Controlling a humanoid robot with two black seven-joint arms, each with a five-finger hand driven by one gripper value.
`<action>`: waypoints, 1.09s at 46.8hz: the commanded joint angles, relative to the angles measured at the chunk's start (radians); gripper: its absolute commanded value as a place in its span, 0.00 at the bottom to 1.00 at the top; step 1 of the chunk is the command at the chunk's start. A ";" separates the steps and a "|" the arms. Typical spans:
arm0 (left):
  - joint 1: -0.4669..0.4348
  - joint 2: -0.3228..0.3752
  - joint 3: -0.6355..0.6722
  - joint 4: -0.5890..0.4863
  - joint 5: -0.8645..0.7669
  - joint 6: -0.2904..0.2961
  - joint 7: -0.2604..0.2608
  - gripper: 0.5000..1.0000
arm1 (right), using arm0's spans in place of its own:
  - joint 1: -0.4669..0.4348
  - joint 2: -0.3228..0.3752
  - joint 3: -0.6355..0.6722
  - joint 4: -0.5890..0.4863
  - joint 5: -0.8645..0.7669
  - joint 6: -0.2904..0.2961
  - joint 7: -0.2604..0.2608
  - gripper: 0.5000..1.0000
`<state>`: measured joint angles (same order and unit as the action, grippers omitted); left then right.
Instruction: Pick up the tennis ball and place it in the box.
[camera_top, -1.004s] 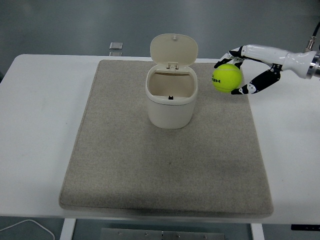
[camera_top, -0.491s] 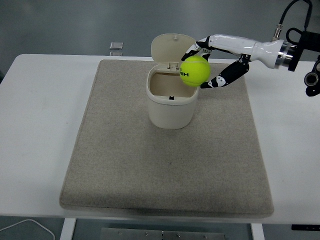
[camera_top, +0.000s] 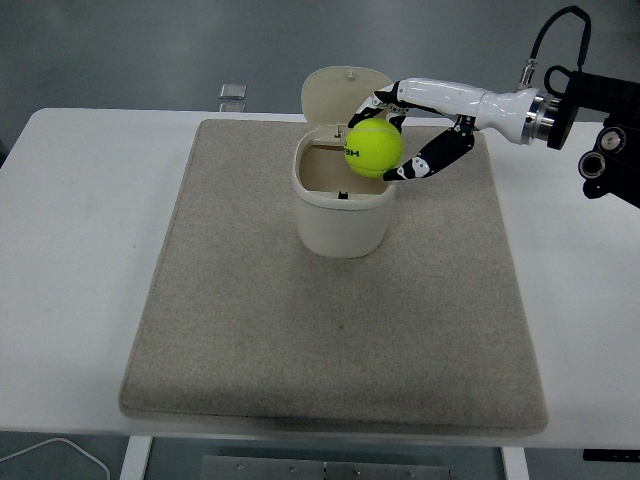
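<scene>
My right hand (camera_top: 388, 136) is shut on the yellow-green tennis ball (camera_top: 373, 148) and holds it in the air over the right part of the box's opening. The box (camera_top: 341, 204) is a cream, rounded container standing on the far middle of the mat, with its hinged lid (camera_top: 343, 96) standing open behind it. The white forearm reaches in from the right edge. The left arm does not show.
A beige felt mat (camera_top: 330, 330) covers most of the white table (camera_top: 70, 250). A small grey square object (camera_top: 232, 92) lies at the table's far edge behind the mat. A white cable (camera_top: 60, 450) shows below the table's near left edge.
My right hand has carried the tennis ball leftward, from beside the box's right to above its opening. The box has not moved.
</scene>
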<state>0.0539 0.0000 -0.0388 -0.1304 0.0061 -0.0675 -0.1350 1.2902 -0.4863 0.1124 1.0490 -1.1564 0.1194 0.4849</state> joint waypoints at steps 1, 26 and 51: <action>0.000 0.000 0.000 0.000 0.000 0.000 0.000 0.98 | 0.000 0.000 0.000 0.000 0.012 0.002 0.000 0.02; 0.001 0.000 0.000 0.000 0.000 0.000 0.000 0.98 | -0.008 -0.002 -0.002 0.002 0.040 0.014 0.001 0.47; 0.000 0.000 0.000 0.000 0.000 0.000 0.000 0.98 | -0.011 -0.012 -0.002 0.002 0.041 0.045 0.001 0.59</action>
<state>0.0543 0.0000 -0.0386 -0.1304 0.0061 -0.0675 -0.1350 1.2794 -0.4970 0.1106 1.0509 -1.1152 0.1577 0.4869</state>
